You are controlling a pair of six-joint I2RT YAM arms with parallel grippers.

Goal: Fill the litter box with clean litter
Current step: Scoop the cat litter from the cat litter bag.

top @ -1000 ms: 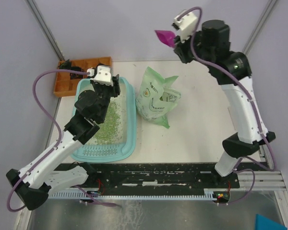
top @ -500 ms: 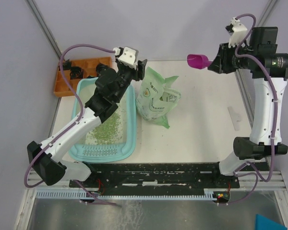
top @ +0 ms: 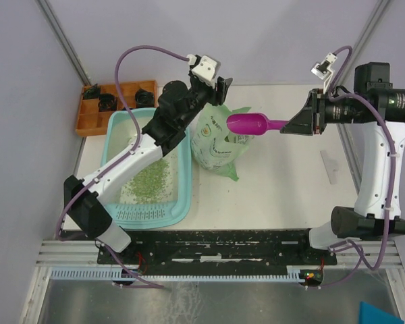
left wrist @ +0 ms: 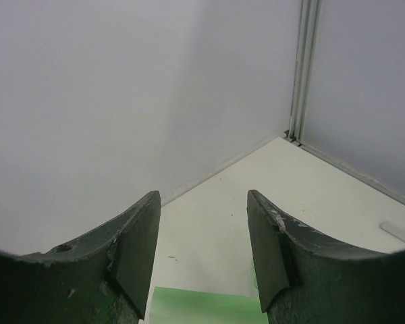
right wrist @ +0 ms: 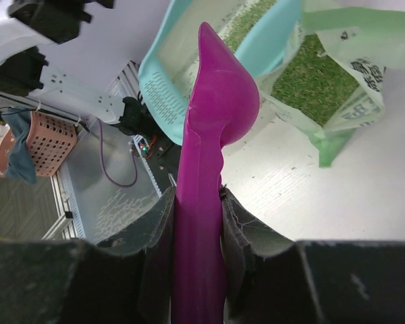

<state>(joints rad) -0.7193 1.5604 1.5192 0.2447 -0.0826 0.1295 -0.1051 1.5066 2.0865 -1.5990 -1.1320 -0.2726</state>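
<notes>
The litter box (top: 185, 177) lies left of centre in the top view, with clean litter (top: 148, 181) scattered over its floor. The right gripper (top: 302, 124) is clamped on the handle of the magenta scoop (top: 246, 123), whose bowl hangs over the open bag (top: 219, 155). The left gripper (top: 222, 88) hovers by the bag's upper left edge, its jaws apart and holding nothing.

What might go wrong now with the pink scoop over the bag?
1. The bag stands slumped and the left hand is open, not gripping it, so the scoop may push it over when digging in.
2. The right hand grips the scoop only at its handle end; a full load might tip, dropping litter on the table before reaching the litter box.
</notes>
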